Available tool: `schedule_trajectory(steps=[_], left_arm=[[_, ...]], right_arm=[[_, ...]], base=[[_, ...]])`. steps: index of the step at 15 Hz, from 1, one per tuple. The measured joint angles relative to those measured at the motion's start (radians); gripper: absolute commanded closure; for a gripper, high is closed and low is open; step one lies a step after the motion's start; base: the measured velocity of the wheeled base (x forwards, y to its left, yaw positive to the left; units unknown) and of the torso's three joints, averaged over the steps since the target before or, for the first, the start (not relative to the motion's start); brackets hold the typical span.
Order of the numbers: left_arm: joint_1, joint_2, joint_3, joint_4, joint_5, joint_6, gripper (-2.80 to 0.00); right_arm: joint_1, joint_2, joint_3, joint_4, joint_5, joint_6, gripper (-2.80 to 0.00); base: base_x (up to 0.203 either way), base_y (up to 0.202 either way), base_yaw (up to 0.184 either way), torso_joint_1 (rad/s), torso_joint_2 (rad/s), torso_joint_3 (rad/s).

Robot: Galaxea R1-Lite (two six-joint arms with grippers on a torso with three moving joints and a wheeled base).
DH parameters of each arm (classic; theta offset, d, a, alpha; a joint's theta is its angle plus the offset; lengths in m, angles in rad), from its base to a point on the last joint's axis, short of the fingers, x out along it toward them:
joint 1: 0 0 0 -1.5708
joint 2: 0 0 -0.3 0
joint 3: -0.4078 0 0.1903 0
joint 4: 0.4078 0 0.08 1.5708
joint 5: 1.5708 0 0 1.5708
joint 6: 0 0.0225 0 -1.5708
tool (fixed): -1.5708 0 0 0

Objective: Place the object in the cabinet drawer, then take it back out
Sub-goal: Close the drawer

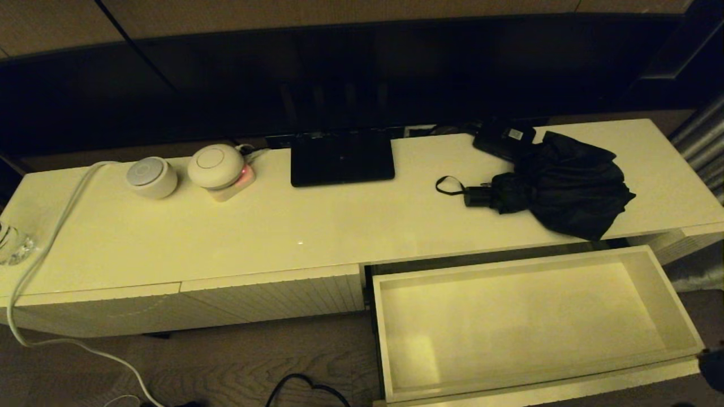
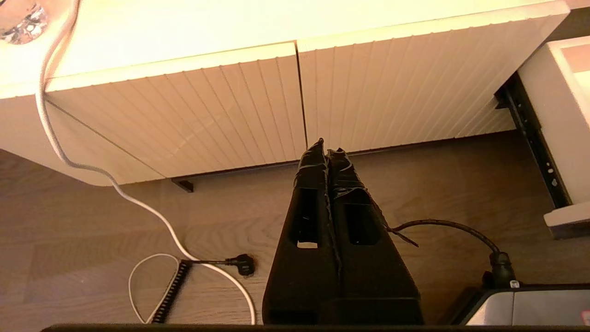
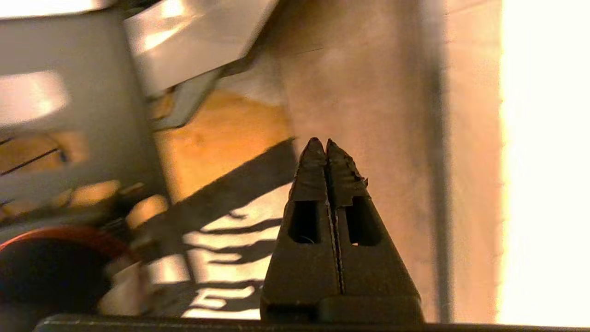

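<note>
The object, a black folding umbrella (image 1: 560, 186), lies on the cabinet top at the right, its handle and wrist loop pointing left. Below it the cabinet drawer (image 1: 520, 322) stands pulled out with nothing inside; its side wall (image 2: 557, 115) also shows in the left wrist view. My left gripper (image 2: 326, 150) is shut with nothing in it, low over the wooden floor before the closed ribbed fronts (image 2: 221, 110). My right gripper (image 3: 321, 143) is shut too, holding nothing, above a blurred floor area. Neither gripper is near the umbrella.
On the cabinet top stand a black screen base (image 1: 342, 158), two round white devices (image 1: 151, 177) (image 1: 216, 165), a small black box with a white label (image 1: 505, 138) and a glass (image 1: 14, 243). A white cable (image 1: 51, 237) hangs down to the floor, where other cables (image 2: 193, 267) lie.
</note>
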Motion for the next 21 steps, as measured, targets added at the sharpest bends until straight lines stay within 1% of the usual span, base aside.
schedule_trajectory(steps=[4,6,8,12,17,21], left_arm=[[0.000,0.000,0.000,0.000,0.000,0.000,0.00],[0.000,0.000,0.000,0.000,0.000,0.000,0.00],[0.000,0.000,0.000,0.000,0.000,0.000,0.00],[0.000,0.000,0.000,0.000,0.000,0.000,0.00],[0.000,0.000,0.000,0.000,0.000,0.000,0.00],[0.000,0.000,0.000,0.000,0.000,0.000,0.00]], right_arm=[[-0.019,0.170,-0.011,-0.208,-0.015,0.004,0.00],[-0.022,0.217,-0.033,-0.228,-0.023,0.005,0.00],[-0.022,0.248,-0.050,-0.257,-0.054,0.005,0.00],[-0.044,0.290,-0.057,-0.358,-0.104,0.003,0.00],[-0.124,0.317,-0.050,-0.514,-0.111,0.004,0.00],[-0.139,0.338,-0.059,-0.619,-0.113,0.026,0.00]], base=[[0.000,0.000,0.000,0.000,0.00,0.000],[0.000,0.000,0.000,0.000,0.00,0.000],[0.000,0.000,0.000,0.000,0.00,0.000],[0.000,0.000,0.000,0.000,0.00,0.000],[0.000,0.000,0.000,0.000,0.00,0.000],[0.000,0.000,0.000,0.000,0.00,0.000]])
